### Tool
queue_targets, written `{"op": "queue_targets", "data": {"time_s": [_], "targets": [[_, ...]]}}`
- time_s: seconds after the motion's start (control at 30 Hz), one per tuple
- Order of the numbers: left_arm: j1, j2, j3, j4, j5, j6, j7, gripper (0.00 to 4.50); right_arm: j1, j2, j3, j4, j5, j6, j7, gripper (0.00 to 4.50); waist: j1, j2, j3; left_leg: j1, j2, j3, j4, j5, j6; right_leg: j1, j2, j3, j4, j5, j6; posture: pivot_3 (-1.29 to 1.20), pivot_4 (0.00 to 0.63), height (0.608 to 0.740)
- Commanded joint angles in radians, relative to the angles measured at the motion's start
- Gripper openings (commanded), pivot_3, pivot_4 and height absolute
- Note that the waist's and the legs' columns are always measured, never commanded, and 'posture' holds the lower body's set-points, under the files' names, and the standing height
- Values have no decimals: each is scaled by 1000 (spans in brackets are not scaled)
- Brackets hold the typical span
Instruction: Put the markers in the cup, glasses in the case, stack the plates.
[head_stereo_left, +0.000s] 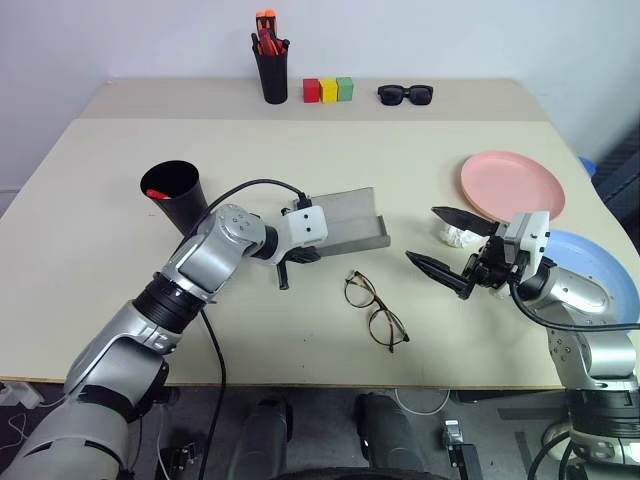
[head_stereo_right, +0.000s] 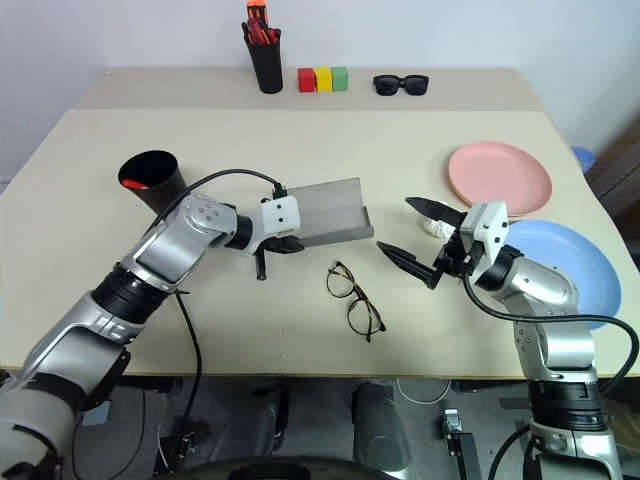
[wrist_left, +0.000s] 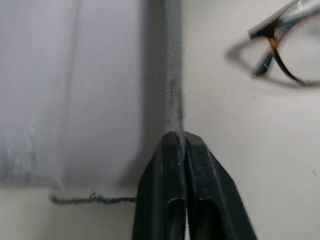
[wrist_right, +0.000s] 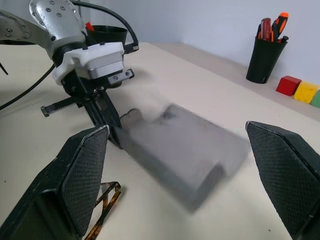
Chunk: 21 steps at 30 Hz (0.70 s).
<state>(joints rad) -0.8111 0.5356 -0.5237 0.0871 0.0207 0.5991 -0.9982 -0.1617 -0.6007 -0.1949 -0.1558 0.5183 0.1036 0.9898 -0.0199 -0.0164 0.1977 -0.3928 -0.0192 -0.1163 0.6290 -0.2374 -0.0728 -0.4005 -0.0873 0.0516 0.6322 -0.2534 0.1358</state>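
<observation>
Glasses (head_stereo_left: 376, 310) folded, long axis diagonal beside grey case (head_stereo_left: 345, 222) (left tool (wrist_left: 179, 142) closed, right tool (head_stereo_left: 452, 252) wide).

glasses (head_stereo_left: 376, 310) before case (head_stereo_left: 345, 220), cup (head_stereo_left: 176, 194) left

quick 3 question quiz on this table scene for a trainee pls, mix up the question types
1. True or false: the glasses already lie inside the grey case.
2. Which end effector has its fingers spread wide? A) left B) right
3. Fill in: the pink plate and the blue plate are not yet ____.

Key
1. False: they lie on the table, beside the case.
2. B: the right end effector is open; the left end effector is shut against the case's edge.
3. Stacked; whether their rims touch I cannot tell.
</observation>
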Motion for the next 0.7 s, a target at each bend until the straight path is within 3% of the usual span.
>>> {"op": "queue_targets", "data": {"time_s": [0.03,0.7], "targets": [[-16,15,27,-5,24,-36,-4,25,-7,-17,-29,-25,15,-7,0,4500,-2,0,0,0,0,0,0,0,0,0,0,0,0,0,0,0,150,740],[47,65,28,-162,11,-24,-105,25,40,-49,-30,-54,28,39,14,4500,4,0,0,0,0,0,0,0,0,0,0,0,0,0,0,0,150,740]]}}
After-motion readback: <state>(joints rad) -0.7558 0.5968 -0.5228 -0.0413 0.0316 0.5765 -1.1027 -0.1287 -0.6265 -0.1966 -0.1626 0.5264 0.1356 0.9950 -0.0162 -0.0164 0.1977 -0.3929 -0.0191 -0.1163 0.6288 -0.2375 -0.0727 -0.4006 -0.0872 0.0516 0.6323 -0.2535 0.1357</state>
